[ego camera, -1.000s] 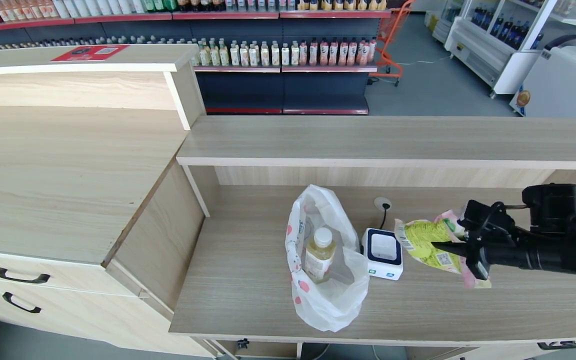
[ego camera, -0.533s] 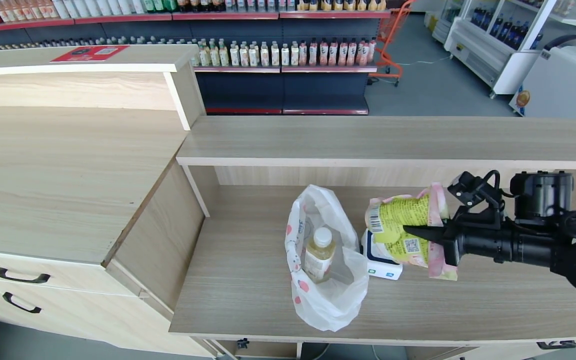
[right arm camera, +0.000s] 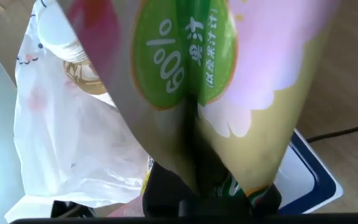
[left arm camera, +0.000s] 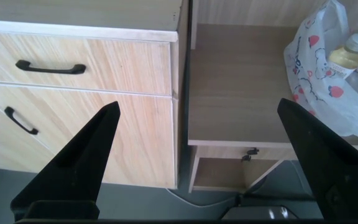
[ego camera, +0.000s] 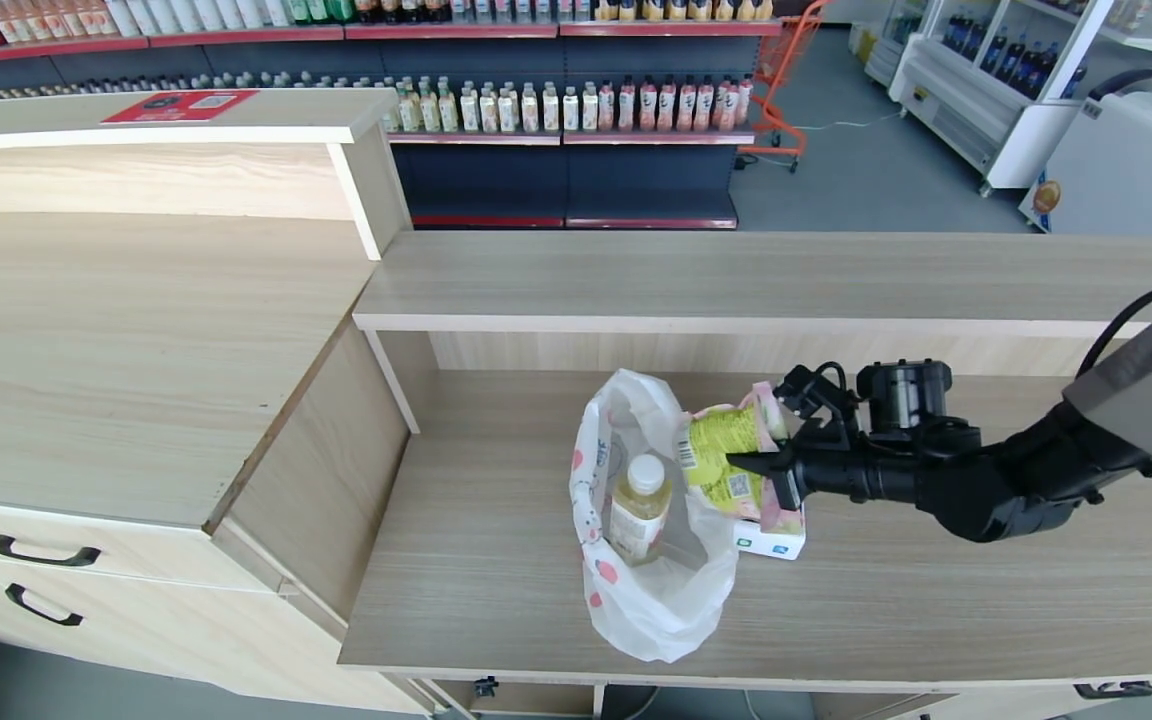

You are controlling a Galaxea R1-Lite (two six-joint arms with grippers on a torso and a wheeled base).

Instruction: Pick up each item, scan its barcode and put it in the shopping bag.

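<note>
A yellow-green and pink snack pouch [ego camera: 726,455] hangs upright, with my right gripper [ego camera: 751,466] shut on it. It is above the white and blue scanner [ego camera: 774,541] and touches the right rim of the white shopping bag [ego camera: 651,590]. The bag stands open on the counter with a yellow drink bottle [ego camera: 639,505] inside. In the right wrist view the pouch [right arm camera: 210,93] sits close in front of the bag [right arm camera: 73,149] and the scanner [right arm camera: 309,174]. My left gripper [left arm camera: 197,162] is open with nothing in it, low beside the counter's front left, and the bag [left arm camera: 328,81] lies beyond it.
A raised ledge [ego camera: 786,280] runs behind the counter [ego camera: 936,610], and a tall cabinet side [ego camera: 326,480] walls its left end. Drawers with black handles [left arm camera: 50,66] sit below at the left. The counter has open surface right of the scanner.
My right gripper has carried the pouch leftward, from right of the scanner, over it, to the bag's rim. The bag, bottle and scanner have stayed put.
</note>
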